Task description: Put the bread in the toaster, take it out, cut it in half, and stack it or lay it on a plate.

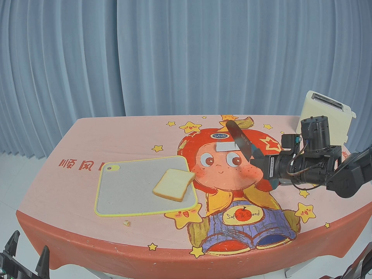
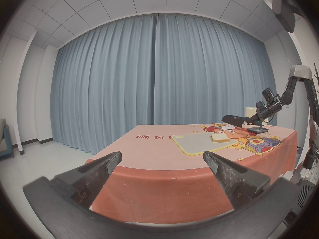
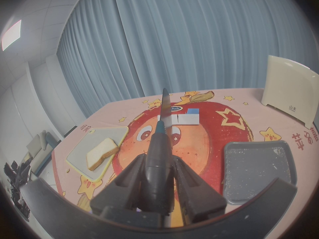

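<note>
A rounded table [image 1: 97, 144] is draped in a salmon-pink cloth printed with a cartoon child and yellow stars. At its far right corner stands a cream toaster [image 1: 329, 115], a smooth boxy shell with a dark slot on top. A flat grey cutting board [image 1: 128, 190] with a yellow-green rim and rounded corners lies toward the near left of the table. A shallow dark grey tray [image 3: 256, 170], speckled and round-cornered, sits by the right edge, nearer than the toaster.

The right gripper [image 3: 159, 163] hangs above the right half of the table, its black fingers clenched around the dark rounded handle of a knife [image 1: 240, 138]. The broad dark blade, rounded at the tip, points toward the far left over the cartoon's head, in the air and apart from the bread [image 1: 174, 184].

The bread is a pale, soft, squarish slice with a tan crust, lying flat at the board's right edge. The left gripper [image 2: 162, 163] is off the table's near left corner, its wedge-shaped black fingers spread wide and holding nothing. A small crumb [image 1: 126, 223] lies on the cloth just in front of the board
</note>
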{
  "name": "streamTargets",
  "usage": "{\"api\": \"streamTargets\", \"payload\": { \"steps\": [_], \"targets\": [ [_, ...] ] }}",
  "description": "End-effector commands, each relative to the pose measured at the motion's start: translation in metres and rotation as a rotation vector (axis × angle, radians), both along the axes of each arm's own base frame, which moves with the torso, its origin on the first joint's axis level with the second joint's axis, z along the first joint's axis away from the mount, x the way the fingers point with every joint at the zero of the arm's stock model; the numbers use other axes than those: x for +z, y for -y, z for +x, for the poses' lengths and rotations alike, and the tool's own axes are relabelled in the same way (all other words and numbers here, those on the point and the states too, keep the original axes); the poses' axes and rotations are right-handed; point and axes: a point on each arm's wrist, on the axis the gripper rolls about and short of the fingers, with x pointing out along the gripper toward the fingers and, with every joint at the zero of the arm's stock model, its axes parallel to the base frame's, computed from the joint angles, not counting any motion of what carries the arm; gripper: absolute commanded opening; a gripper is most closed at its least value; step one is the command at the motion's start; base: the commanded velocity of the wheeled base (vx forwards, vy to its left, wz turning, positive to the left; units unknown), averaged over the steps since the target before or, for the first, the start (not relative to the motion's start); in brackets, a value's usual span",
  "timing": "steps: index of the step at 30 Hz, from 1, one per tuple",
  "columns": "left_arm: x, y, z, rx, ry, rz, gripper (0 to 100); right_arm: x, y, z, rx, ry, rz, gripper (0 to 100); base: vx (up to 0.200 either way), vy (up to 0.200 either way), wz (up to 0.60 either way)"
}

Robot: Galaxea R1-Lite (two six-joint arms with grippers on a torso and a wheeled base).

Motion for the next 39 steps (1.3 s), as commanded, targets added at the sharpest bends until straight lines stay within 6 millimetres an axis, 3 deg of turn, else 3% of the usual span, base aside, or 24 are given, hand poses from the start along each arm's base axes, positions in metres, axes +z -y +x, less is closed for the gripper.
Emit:
{"api": "streamTargets", "payload": {
  "steps": [1, 18, 29, 39],
  "targets": [
    [-0.005, 0.000, 0.001, 0.000, -0.017, 0.000, 100, 0.015, 0.002, -0.011, 0.010, 0.042, 0.020, 0, 0.000, 0.000, 0.00],
    [-0.005, 0.000, 0.001, 0.000, -0.017, 0.000, 100, 0.043, 0.005, -0.055, 0.084, 0.124, 0.065, 0, 0.000, 0.000, 0.00],
    [-0.005, 0.000, 0.001, 0.000, -0.019, 0.000, 100, 0.035, -0.009, -0.078, 0.192, 0.106, 0.038, 0, 0.000, 0.000, 0.00],
    [-0.004, 0.000, 0.001, 0.000, -0.016, 0.000, 100, 0.045, -0.006, -0.084, 0.209, 0.148, 0.048, 0, 0.000, 0.000, 0.00]
  ]
}}
